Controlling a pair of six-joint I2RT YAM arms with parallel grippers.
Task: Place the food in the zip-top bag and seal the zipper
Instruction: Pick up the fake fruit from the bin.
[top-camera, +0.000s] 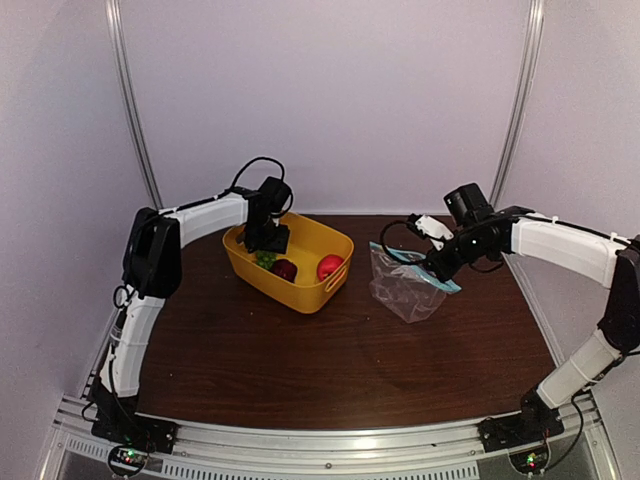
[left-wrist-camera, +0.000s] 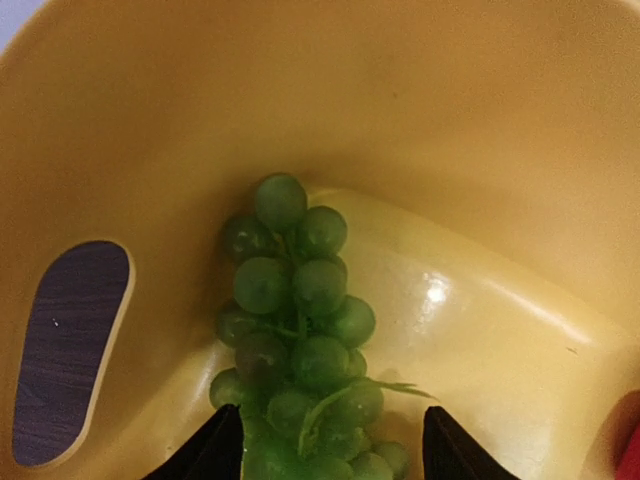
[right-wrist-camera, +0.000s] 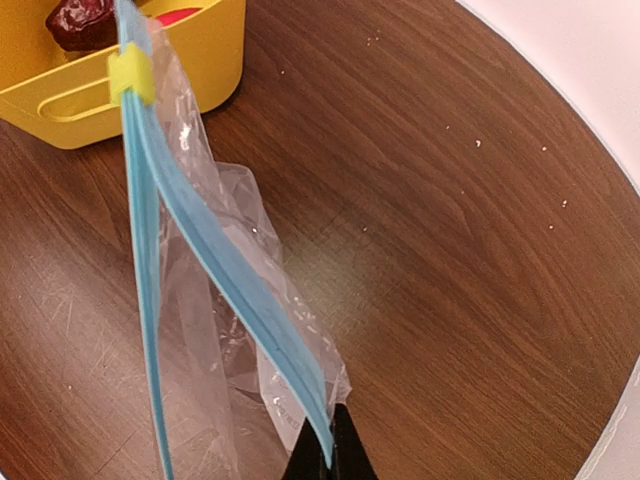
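left gripper (left-wrist-camera: 330, 455): reaches down into basket (left-wrist-camera: 480, 120), jaws apart, one finger either side of grapes (left-wrist-camera: 295, 320); contact unclear
grapes: lie on basket floor, near the handle hole
maroon fruit (top-camera: 284, 269), red fruit (top-camera: 329, 266): sit side by side in basket
right gripper (right-wrist-camera: 325, 455): pinches zipper (right-wrist-camera: 230, 270) at one end, jaws closed
bag (right-wrist-camera: 215, 330): hangs from that grip, bottom on table (right-wrist-camera: 450, 200), just right of basket, mouth parted

Walls of the yellow basket (left-wrist-camera: 400, 100) hem the left gripper (left-wrist-camera: 332, 455) astride the grape bunch (left-wrist-camera: 295, 300).
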